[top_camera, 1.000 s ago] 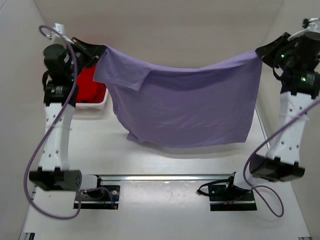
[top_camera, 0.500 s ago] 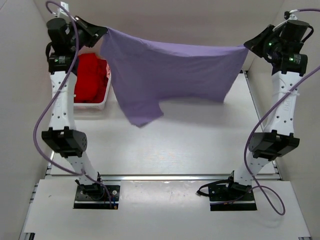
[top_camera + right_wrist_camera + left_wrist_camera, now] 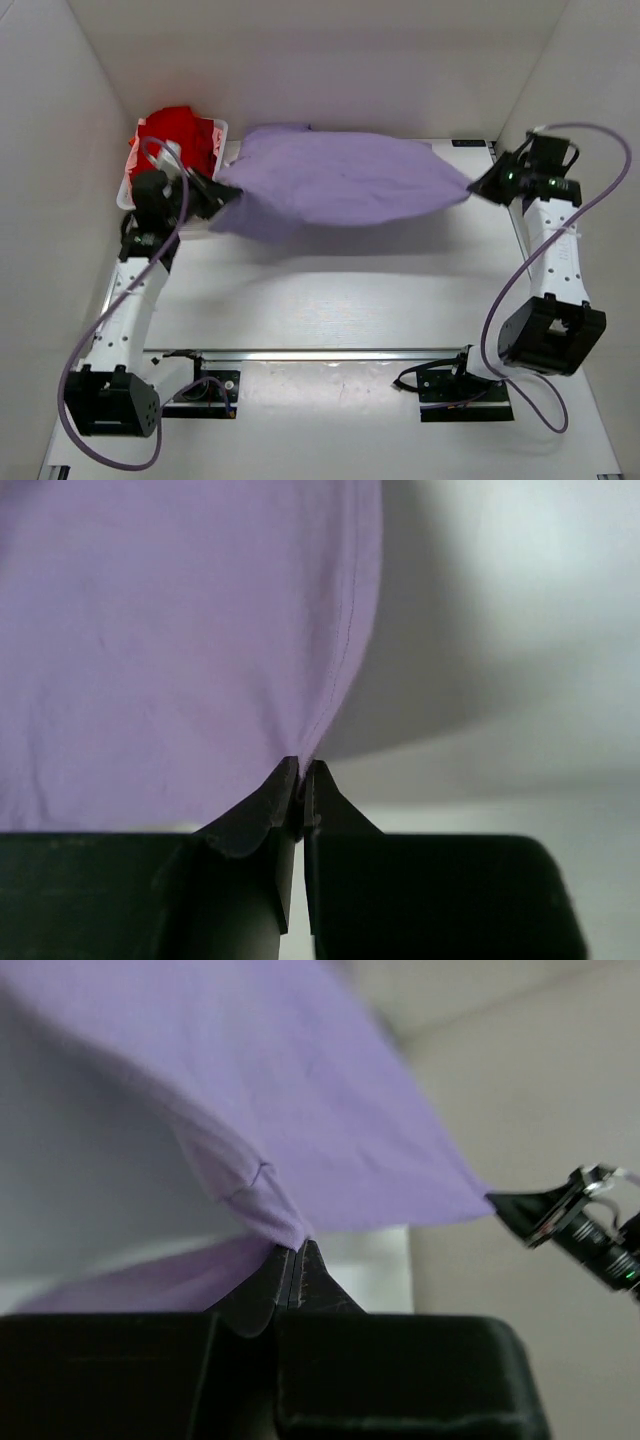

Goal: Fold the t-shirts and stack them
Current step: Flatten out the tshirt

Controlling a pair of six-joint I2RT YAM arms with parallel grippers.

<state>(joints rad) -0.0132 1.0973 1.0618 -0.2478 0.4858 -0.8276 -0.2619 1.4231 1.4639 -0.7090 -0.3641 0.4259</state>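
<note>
The lavender-purple t-shirt (image 3: 340, 180) is stretched between my two grippers, low over the far half of the table. My left gripper (image 3: 228, 196) is shut on its left corner, also seen in the left wrist view (image 3: 296, 1245). My right gripper (image 3: 478, 186) is shut on its right corner, also seen in the right wrist view (image 3: 302, 770). The cloth fills the upper part of both wrist views (image 3: 300, 1090) (image 3: 180, 630). The red t-shirt (image 3: 172, 138) lies bunched in the white tray (image 3: 222, 130) at the far left, behind my left arm.
White walls close in the table on the left, right and far sides. A metal rail (image 3: 330, 353) runs across the near part of the table, with both arm bases (image 3: 195, 392) (image 3: 462, 390) just in front of it.
Both arms have swung down from high up. The purple shirt, earlier hanging like a curtain, now lies stretched out low over the far half of the table.
</note>
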